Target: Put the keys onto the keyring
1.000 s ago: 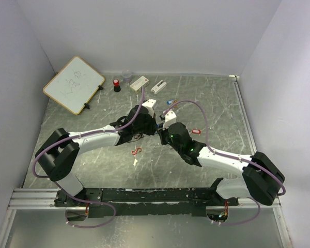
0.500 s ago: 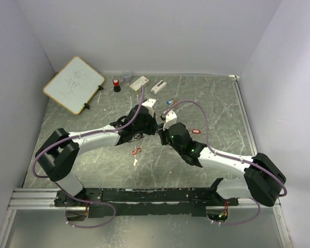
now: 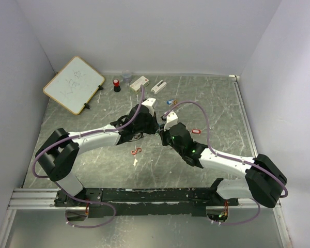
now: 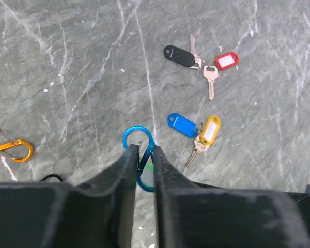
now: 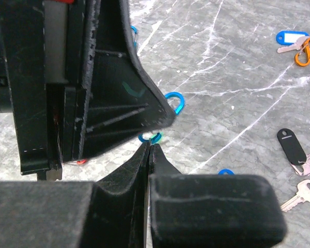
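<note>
My left gripper [image 4: 143, 155] is opening on a blue S-shaped clip [image 4: 138, 138], the keyring, and holds it above the table. A green bit [image 4: 151, 168] shows behind the clip. My right gripper [image 5: 149, 147] is shut on a thin key blade, with its green tag [image 5: 155, 137] at the fingertips touching the blue clip [image 5: 174, 101] under the left fingers [image 5: 119, 93]. Keys with black [image 4: 179, 55], red [image 4: 226, 60], blue [image 4: 182, 124] and yellow [image 4: 208, 130] tags lie on the table. In the top view the two grippers meet mid-table, left [image 3: 154, 125] and right [image 3: 163, 129].
A red clip [image 3: 137, 151] and a small key [image 3: 136, 161] lie in front of the arms. A blue-tagged key with an orange clip [image 3: 171, 102] lies behind. A whiteboard [image 3: 73, 84], a cup [image 3: 126, 76] and white boxes [image 3: 139, 82] stand at the back.
The right gripper has stayed almost in place. The left gripper is opening; the right stays shut on what it holds.
</note>
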### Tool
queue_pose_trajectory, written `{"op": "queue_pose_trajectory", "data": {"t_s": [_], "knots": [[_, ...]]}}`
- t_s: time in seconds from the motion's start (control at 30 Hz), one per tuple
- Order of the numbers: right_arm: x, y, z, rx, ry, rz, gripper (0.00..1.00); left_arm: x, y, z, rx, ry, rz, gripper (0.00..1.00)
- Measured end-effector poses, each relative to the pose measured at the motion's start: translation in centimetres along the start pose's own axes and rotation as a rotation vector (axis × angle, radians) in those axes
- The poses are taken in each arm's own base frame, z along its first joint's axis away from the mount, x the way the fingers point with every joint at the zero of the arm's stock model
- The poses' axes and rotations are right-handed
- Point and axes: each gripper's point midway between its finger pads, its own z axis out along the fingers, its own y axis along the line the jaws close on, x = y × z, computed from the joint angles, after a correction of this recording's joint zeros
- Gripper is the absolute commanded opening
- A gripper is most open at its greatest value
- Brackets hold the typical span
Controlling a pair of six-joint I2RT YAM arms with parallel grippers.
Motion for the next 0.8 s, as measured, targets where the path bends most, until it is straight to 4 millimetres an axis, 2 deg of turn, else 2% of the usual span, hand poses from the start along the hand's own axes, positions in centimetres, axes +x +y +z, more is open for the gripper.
{"op": "queue_pose_trajectory", "data": {"t_s": [0.07, 0.13, 0.43, 0.57, 0.63, 0.73, 0.8], "knots": [[0.0, 0.0, 0.0, 0.000, -0.001, 0.000, 0.00, -0.3, -0.1, 0.0, 0.001, -0.005, -0.004, 0.51], [0.0, 0.0, 0.0, 0.001, 0.000, 0.000, 0.00, -0.6, -0.1, 0.0, -0.006, -0.011, -0.009, 0.57], [0.0, -0.1, -0.1, 0.007, 0.000, -0.001, 0.00, -0.6, 1.0, 0.0, -0.068, -0.018, -0.023, 0.62], [-0.1, -0.5, -0.2, 0.025, -0.005, 0.000, 0.00, -0.8, 2.3, -0.3, -0.146, -0.032, -0.039, 0.69], [-0.1, -0.7, -0.3, 0.041, -0.003, -0.001, 0.00, -1.0, 3.1, -0.8, -0.195, -0.046, -0.051, 0.74], [0.1, -1.5, -0.4, 0.083, 0.010, -0.007, 0.00, -1.4, 4.5, -2.2, -0.268, -0.077, -0.070, 0.93], [-0.3, -2.1, -0.2, 0.121, 0.016, -0.010, 0.00, -1.5, 5.4, -3.4, -0.307, -0.103, -0.089, 0.98]]}}
